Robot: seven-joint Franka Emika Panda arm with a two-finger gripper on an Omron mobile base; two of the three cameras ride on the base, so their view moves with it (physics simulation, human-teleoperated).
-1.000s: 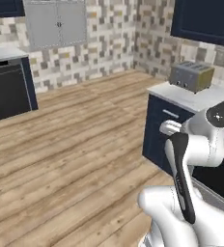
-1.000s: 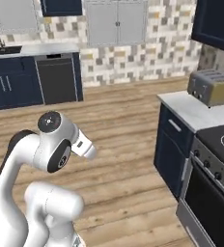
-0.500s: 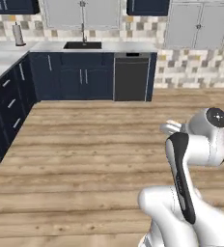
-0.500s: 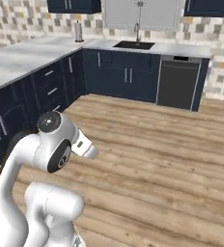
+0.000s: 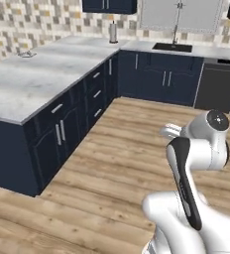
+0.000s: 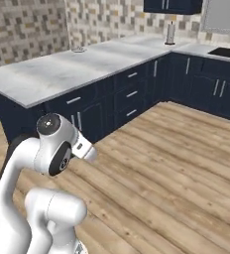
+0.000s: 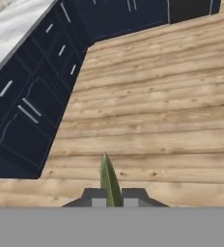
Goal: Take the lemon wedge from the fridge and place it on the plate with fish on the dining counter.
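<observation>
In the hand view, my gripper [image 7: 113, 201] is shut on the lemon wedge [image 7: 109, 181], a thin olive-green pointed sliver. It stands up between the two dark fingertips [image 7: 95, 197] and hangs over bare wooden floor. My white arm [image 5: 201, 149] is folded close above the base and appears again in the right base view [image 6: 52, 149]. The fridge is out of view; the plate and the dining counter are in view at the left.
An L-shaped marbled worktop [image 5: 42, 74] on navy cabinets [image 5: 62, 134] runs along the left and back, with a sink and tap [image 5: 172, 47] and a dark dishwasher [image 5: 218, 87]. Wooden floor [image 5: 117, 163] lies open ahead of the base.
The whole picture has swung round with the base: the toaster and stove corner has gone and the long worktop has come into view. The arm's pose and its grip look the same.
</observation>
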